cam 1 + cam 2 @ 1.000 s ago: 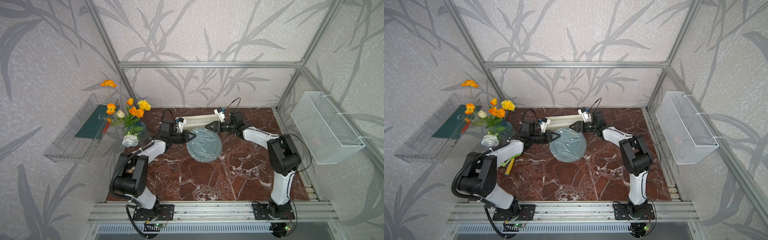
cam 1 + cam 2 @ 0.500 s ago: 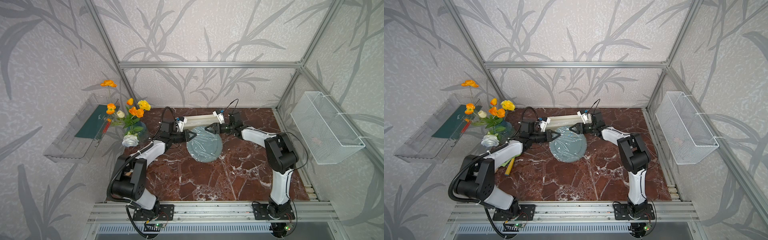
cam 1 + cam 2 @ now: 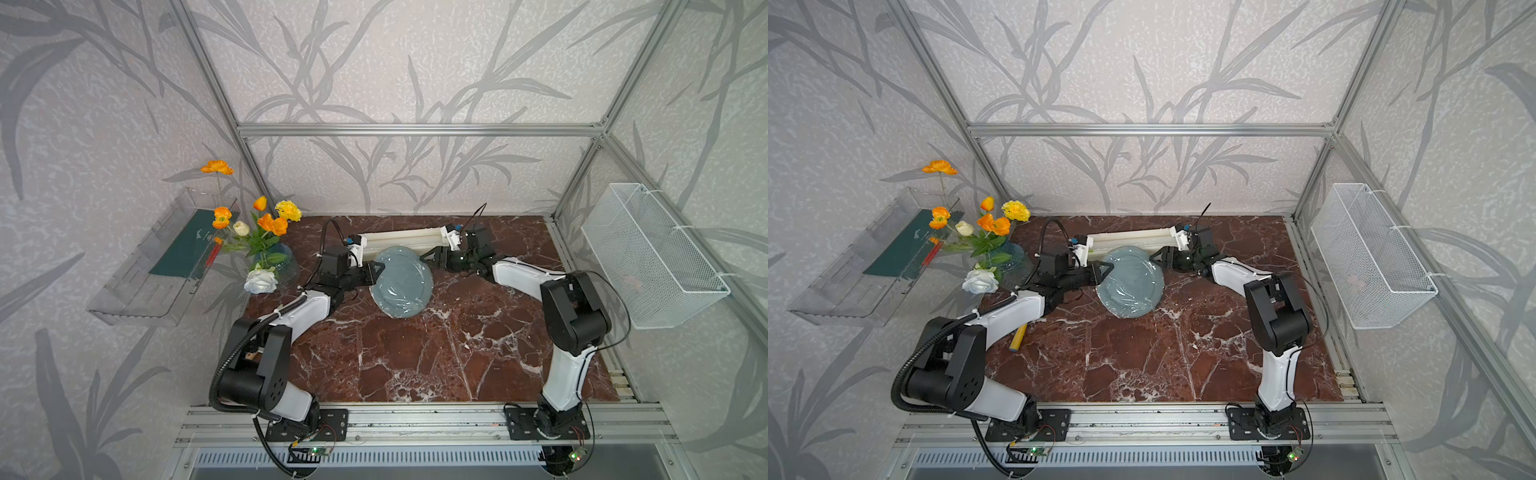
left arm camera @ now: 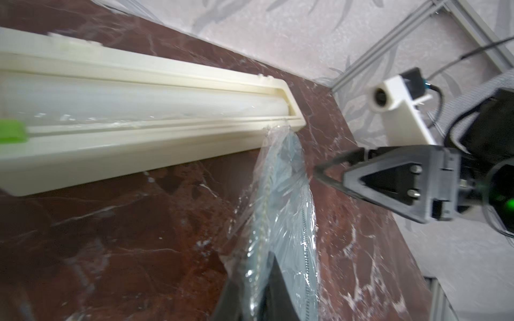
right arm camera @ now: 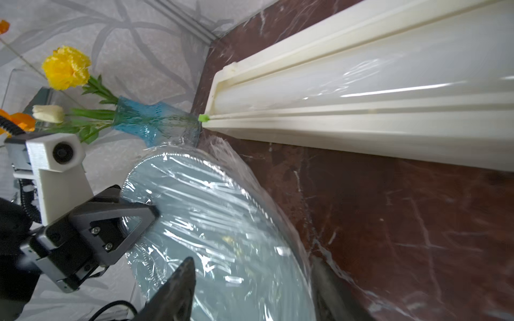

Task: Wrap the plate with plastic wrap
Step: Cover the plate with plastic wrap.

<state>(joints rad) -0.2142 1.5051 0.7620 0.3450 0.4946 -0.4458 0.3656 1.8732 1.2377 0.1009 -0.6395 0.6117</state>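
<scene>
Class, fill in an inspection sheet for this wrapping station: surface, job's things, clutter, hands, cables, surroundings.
Surface: red-brown marble tabletop, white-veined.
Job's things: plate tilted, crinkled plastic wrap over its face; cream dispenser box behind it.
Clutter: blue vase of flowers; yellow-handled item under the left arm.
Hands: left hand shut on the plate's rim; right hand open at the opposite rim.
Cables: black cable arcs over each wrist.
Surroundings: clear shelf on the left wall; white wire basket on the right wall.
</scene>
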